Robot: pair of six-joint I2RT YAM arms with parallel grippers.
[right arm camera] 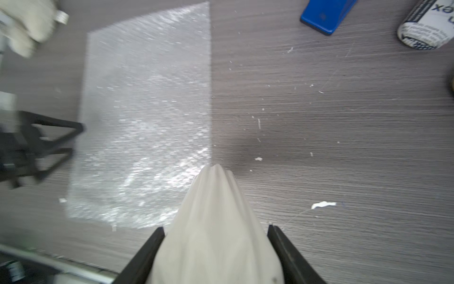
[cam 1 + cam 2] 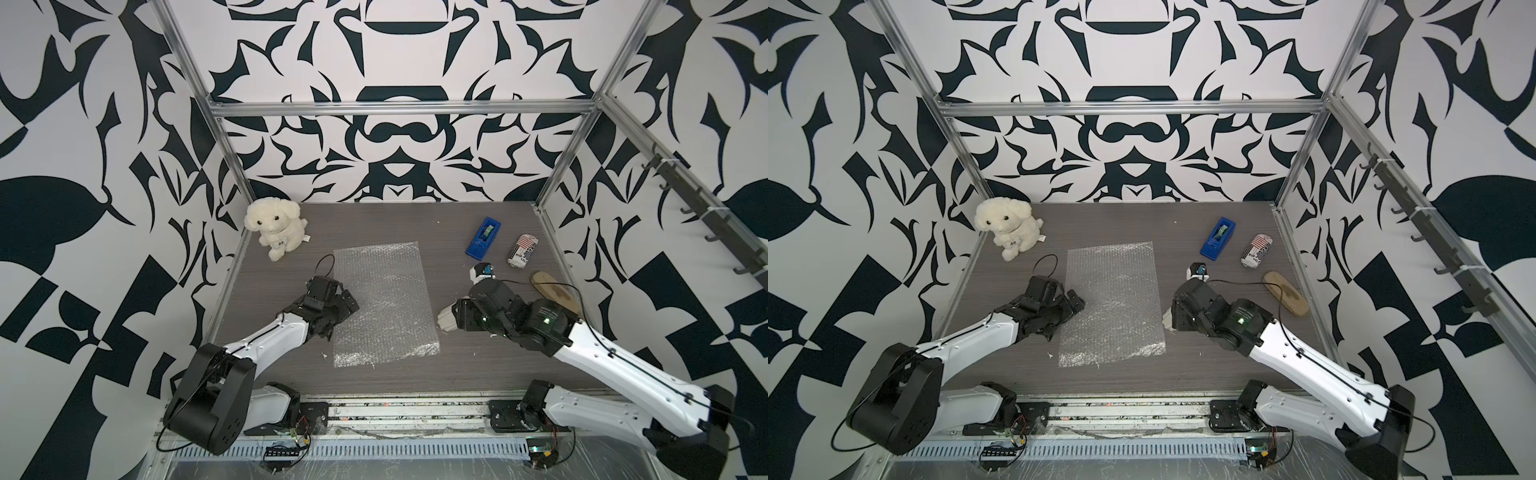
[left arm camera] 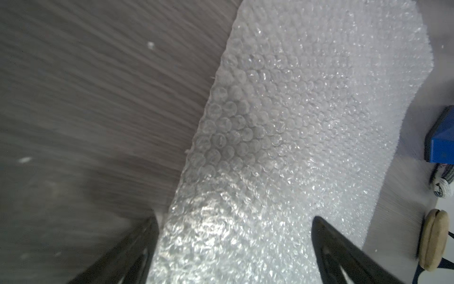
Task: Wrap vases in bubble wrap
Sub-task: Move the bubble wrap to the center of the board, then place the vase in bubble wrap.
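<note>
1. So far, you have only the pick-up done. The vase [image 1: 216, 221] is clamped in the right claw [image 1: 216, 228], with a finger against each side of its ribbed body. Its free end reaches the near edge of the bubble wrap [image 1: 147, 123].
2. That bubble wrap lies flat and spread on the counter [image 2: 478, 374], with nothing on it and no fold begun. By my judgement, you have yet to lay the vase on the sheet, roll it up and close the ends.
3. Your left claw [image 3: 234, 218] stands wide apart and empty at the wrap's opposite edge. One finger is over the sheet and one is over bare counter.
4. The right wrist view shows you the grip itself. In both top views the arm hides it, and only a stub of the vase [image 2: 446, 319] pokes out toward the wrap.
5. The left wrist view gives you single bubbles and the flat edge. The right wrist view tells you that the vase is clear of the counter.
6. Beyond the wrap on the vase's side lie a blue tape dispenser [image 2: 483, 237], a striped can [image 2: 523, 249] and a wooden brush [image 2: 555, 291]. A plush dog [image 2: 274, 226] sits off the wrap's far corner on the other side.
</note>
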